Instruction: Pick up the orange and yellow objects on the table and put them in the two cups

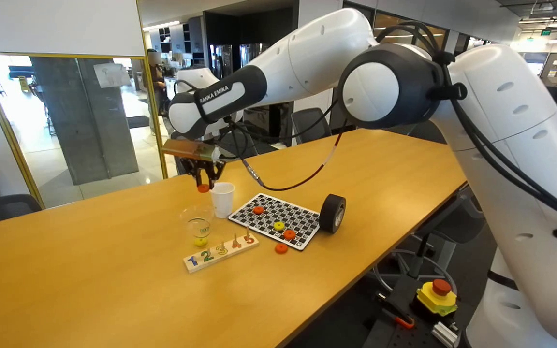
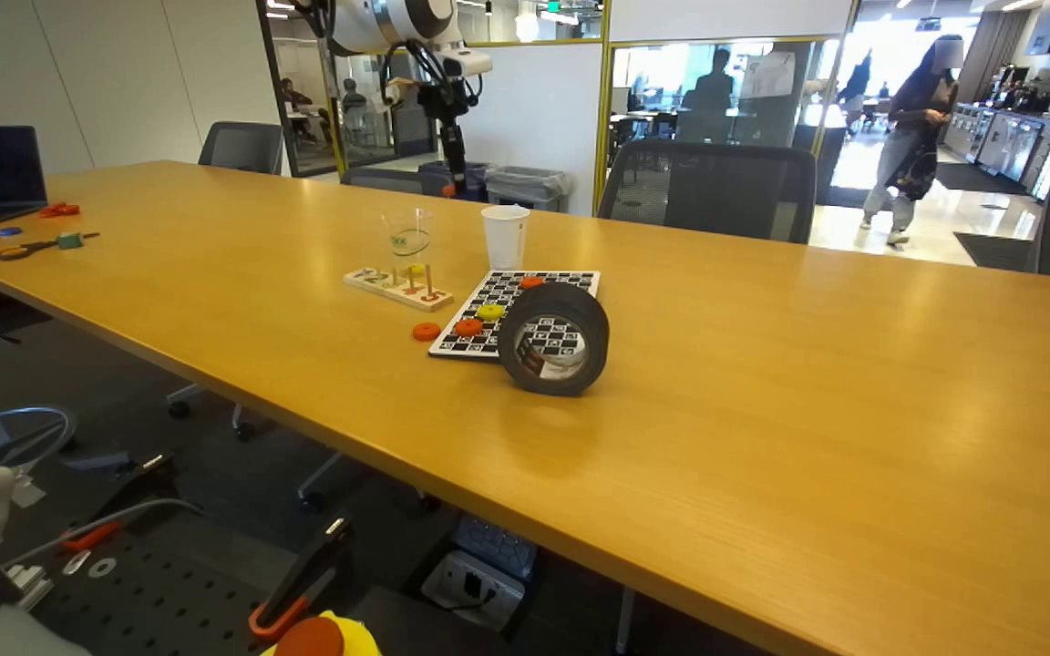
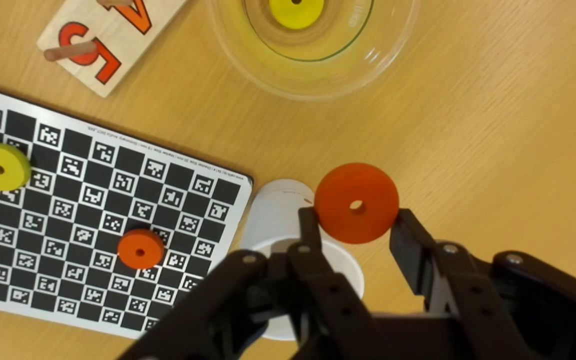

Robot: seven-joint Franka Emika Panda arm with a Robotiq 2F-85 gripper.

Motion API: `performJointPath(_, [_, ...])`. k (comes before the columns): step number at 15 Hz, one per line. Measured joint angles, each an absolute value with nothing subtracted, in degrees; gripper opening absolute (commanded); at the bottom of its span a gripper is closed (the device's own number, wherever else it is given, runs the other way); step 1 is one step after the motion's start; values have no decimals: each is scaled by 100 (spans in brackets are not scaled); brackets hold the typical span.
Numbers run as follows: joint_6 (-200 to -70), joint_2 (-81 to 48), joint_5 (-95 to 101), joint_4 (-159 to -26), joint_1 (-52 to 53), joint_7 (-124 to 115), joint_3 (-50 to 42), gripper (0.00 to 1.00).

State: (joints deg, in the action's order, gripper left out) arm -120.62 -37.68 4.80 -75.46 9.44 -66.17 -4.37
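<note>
The jaws pinch 1 orange disc point(image 3: 356, 220) in the air, near the white paper cup point(image 1: 223, 200). 1 yellow disc point(image 3: 296, 16) sits in the clear cup point(image 3: 313, 82). 2 orange discs point(image 1: 289, 235) and 1 yellow disc point(image 1: 279, 225) lie on the checkered board point(image 1: 259, 223); 1 more orange disc point(image 1: 281, 248) lies beside it on the surface point(image 1: 114, 251).

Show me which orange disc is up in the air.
The orange disc held by the tool. Of the others, two discs lie on the checkered board and one disc directly on the table.
</note>
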Motion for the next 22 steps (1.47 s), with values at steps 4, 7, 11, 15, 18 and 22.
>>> performJointPath(4, [-12061,-3776,682,-7541,926,-6617,-638,21])
performJointPath(7, [-12050,-3836,731,-7510,854,-6617,-744,21])
performJointPath(11, [-11996,-3995,734,-7379,753,-6610,-780,21])
performJointPath(15, [-11946,-4166,734,-7200,718,-6610,-788,21])
performJointPath(18, [-11892,-4297,734,-7020,694,-6604,-788,66])
performJointPath(22, [-11820,-4414,731,-6832,646,-6527,-776,87])
